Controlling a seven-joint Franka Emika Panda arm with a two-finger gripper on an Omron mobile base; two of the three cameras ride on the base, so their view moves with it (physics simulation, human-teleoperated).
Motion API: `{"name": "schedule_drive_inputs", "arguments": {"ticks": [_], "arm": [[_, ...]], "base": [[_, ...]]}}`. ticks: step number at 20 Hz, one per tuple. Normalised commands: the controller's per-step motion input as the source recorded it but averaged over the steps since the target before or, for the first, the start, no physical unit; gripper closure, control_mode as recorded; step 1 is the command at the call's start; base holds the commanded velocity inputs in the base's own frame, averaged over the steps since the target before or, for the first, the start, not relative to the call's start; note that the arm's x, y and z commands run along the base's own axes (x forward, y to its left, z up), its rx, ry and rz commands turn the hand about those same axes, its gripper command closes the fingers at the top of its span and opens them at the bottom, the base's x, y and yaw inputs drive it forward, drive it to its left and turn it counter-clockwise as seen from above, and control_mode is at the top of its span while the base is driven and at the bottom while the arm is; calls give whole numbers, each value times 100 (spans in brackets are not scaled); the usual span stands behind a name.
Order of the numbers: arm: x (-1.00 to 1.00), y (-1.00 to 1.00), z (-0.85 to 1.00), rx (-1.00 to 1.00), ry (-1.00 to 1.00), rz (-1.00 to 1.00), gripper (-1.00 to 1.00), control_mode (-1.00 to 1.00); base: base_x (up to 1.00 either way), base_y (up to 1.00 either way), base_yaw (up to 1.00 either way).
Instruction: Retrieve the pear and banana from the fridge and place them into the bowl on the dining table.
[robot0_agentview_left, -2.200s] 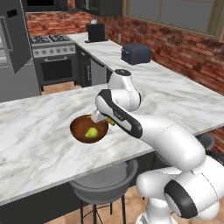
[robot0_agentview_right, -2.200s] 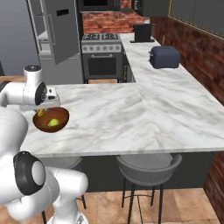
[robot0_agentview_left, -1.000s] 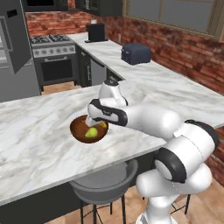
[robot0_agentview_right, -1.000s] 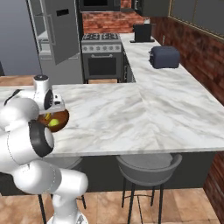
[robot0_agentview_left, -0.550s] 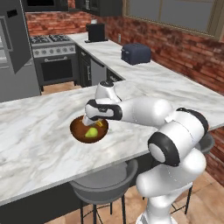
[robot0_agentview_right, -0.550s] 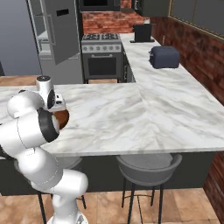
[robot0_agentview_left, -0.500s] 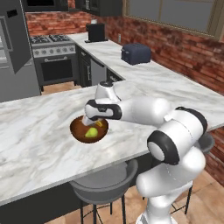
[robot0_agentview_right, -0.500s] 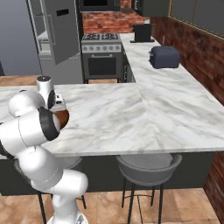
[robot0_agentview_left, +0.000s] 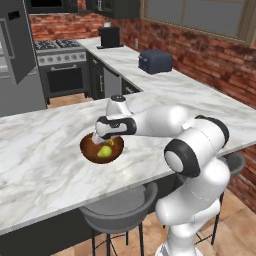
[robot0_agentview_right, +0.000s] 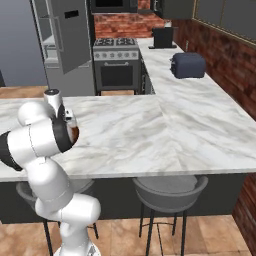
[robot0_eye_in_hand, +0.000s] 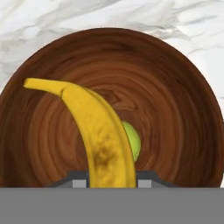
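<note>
The banana (robot0_eye_in_hand: 101, 139) is pinched in the claw (robot0_agentview_left: 104, 143), hanging straight over the middle of the bowl (robot0_eye_in_hand: 183, 113), so that letting go should drop it inside and not on the rim. The pear (robot0_agentview_left: 105, 151) already lies on the bowl's floor, partly hidden behind the banana in the hand view. The bowl sits on the marble counter (robot0_agentview_left: 40, 150), near its front edge. Far behind, the fridge (robot0_agentview_right: 70, 40) stands with its door open.
</note>
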Motion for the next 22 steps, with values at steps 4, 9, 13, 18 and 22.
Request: {"name": "schedule_drive_inputs", "arguments": {"ticks": [4,9,13,18,22], "arm": [[1,0,-21,0,0,-4,100,-100],[7,2,-11,0,0,-5,-100,-100],[19,9,0,0,0,-5,-100,-100],[15,11,1,0,0,-6,-100,-100],[-11,0,28,0,0,-7,-100,-100]], "base": [[0,0,0],[0,0,0],[0,0,0],[0,0,0],[0,0,0]]}}
